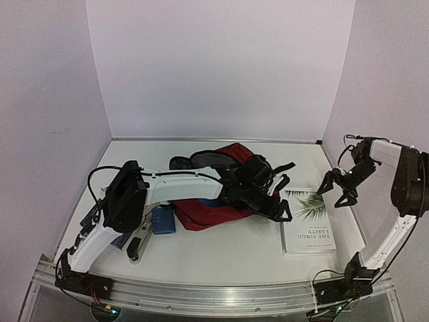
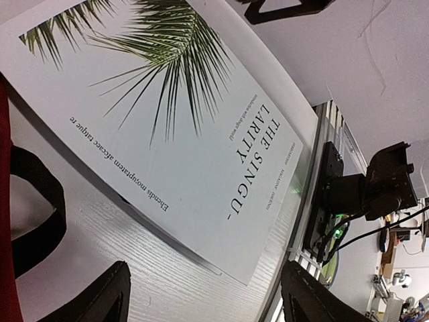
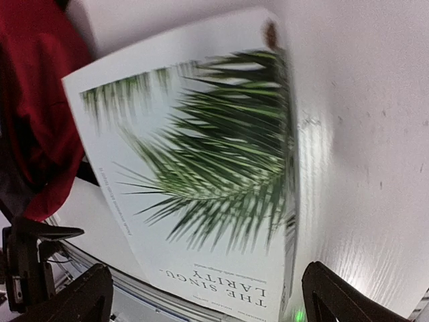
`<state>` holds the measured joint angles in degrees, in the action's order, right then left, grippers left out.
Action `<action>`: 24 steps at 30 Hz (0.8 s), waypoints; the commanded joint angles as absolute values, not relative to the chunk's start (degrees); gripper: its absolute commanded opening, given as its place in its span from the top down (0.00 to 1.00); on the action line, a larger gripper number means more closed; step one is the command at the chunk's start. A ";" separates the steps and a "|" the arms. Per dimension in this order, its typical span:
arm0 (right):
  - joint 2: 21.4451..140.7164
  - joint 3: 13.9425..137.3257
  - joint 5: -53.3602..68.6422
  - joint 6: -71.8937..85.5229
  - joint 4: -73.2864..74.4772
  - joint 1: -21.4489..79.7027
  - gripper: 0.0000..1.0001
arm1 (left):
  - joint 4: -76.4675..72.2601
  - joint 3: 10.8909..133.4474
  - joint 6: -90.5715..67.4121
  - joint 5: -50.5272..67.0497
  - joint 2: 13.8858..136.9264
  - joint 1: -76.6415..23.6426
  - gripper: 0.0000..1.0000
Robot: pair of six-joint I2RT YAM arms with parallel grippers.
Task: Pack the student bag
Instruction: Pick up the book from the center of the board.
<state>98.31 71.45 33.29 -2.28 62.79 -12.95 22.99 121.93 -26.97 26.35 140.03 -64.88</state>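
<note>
The student bag (image 1: 211, 209), dark red with black straps, lies in the middle of the table under my left arm. A white book with a palm leaf on its cover (image 1: 307, 225) lies flat to its right. My left gripper (image 1: 279, 210) reaches over the bag to the book's left edge. It is open, and the book (image 2: 174, 134) lies just beyond its fingertips (image 2: 100, 298). My right gripper (image 1: 337, 191) hovers open above the book's far right corner. The book (image 3: 201, 168) fills the right wrist view, with the bag (image 3: 40, 100) at its left.
A blue object (image 1: 163, 219) and a black and white item (image 1: 139, 243) lie left of the bag. A dark object (image 1: 179, 162) sits behind it. A black bag strap (image 2: 33, 208) lies by the book. White walls enclose the table, and a metal rail (image 1: 214, 295) runs along its front.
</note>
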 commanded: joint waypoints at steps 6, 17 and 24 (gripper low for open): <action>101.27 62.12 39.06 4.72 58.46 -12.68 0.05 | 19.94 125.88 -30.85 29.74 143.58 -64.76 0.29; 103.44 57.86 47.46 4.67 56.45 -6.06 0.14 | 19.15 126.43 -36.67 28.08 146.36 -63.11 0.31; 103.55 57.79 47.60 4.40 56.43 -5.00 0.15 | 16.99 129.19 -36.49 30.49 148.77 -63.09 0.45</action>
